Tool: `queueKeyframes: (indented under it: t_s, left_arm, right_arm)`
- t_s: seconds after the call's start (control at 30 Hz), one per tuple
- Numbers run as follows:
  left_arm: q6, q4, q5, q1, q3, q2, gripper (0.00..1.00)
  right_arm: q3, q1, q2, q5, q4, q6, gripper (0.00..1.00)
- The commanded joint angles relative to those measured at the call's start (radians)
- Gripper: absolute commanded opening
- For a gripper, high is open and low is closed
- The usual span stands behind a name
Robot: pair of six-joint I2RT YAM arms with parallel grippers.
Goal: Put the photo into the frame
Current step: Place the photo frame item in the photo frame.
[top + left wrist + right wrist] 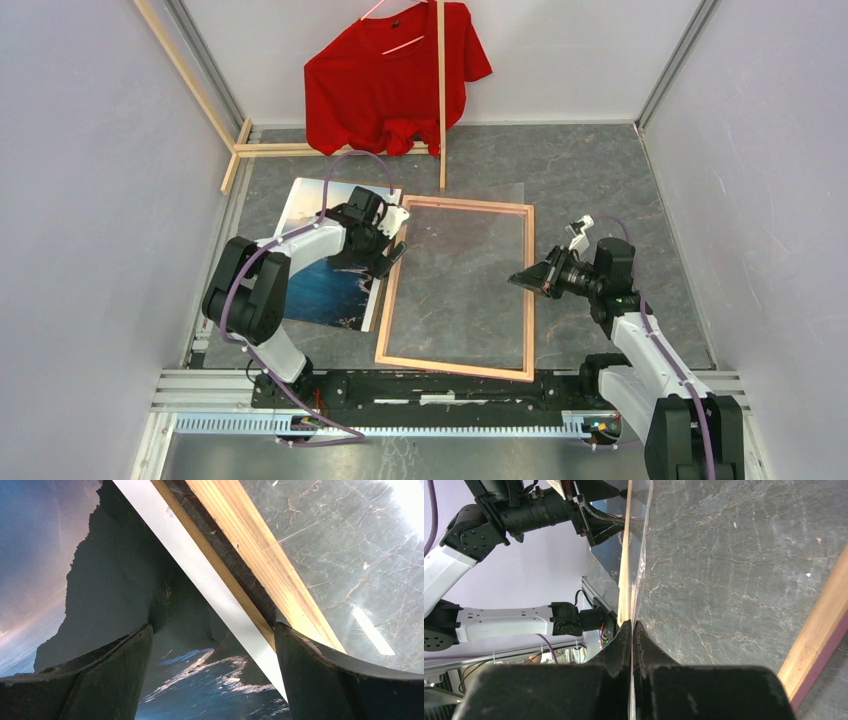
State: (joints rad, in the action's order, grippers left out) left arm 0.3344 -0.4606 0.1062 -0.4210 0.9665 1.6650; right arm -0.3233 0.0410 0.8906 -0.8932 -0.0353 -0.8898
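Frame: the frame [450, 367] lies flat mid-counter [600, 170], pale wood side up.
Photo: the photo [318, 295] lies picture side up to the left of the frame, outside it. Its white right margin runs just beside the frame's left rail, and the left wrist view shows a dark strip of counter between them.
Clear sheet: a thin clear sheet [642, 555] is held up by its right edge above the frame's opening and pokes out past the far rail.
Left claw: the left claw [212, 627] is released and holds nothing. It hangs low over the photo's right edge, one finger above the print and the other above the frame rail.
Right claw: the right claw [631, 627] is clenched at the frame's right side, with the clear sheet's edge nipped between its tips.
Progress: early, I judge; the print is not yet lifted or seated.
Risk, pinch: the left fingers straddle both print and rail, so closing there could catch the rail too, or crease the margin.
Risk, pickup: the print lies flat on the counter, so a finger may skid over it and push it rather than get under.
Risk, sheet: the clear sheet is thin and held at one edge only. Any pull could bow it, slip it from the tips or drag the frame askew.
Risk, seating: the print faces up while the frame shows its back, so sliding it across unturned would likely seat it the wrong way round.
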Motion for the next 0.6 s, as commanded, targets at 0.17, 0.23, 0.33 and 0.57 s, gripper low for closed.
queueKeyframes:
  t_s: [0.17, 0.23, 0.33, 0.57]
  left_arm:
    - [0.02, 0.017, 0.011, 0.001, -0.012, -0.014, 0.96]
    - [0.02, 0.017, 0.013, 0.002, -0.012, -0.012, 0.96]
    - [0.018, 0.018, 0.015, 0.002, -0.011, -0.007, 0.96]
    - [0.02, 0.018, 0.014, 0.002, -0.011, -0.007, 0.96]
  right_arm:
    - [0.051, -0.021, -0.017, -0.016, -0.044, 0.016, 0.0]
    - [0.051, -0.025, -0.017, -0.019, -0.043, 0.017, 0.0]
    - [0.056, -0.033, -0.019, -0.019, -0.032, 0.023, 0.0]
    - [0.079, -0.036, -0.027, -0.018, -0.028, 0.023, 0.0]
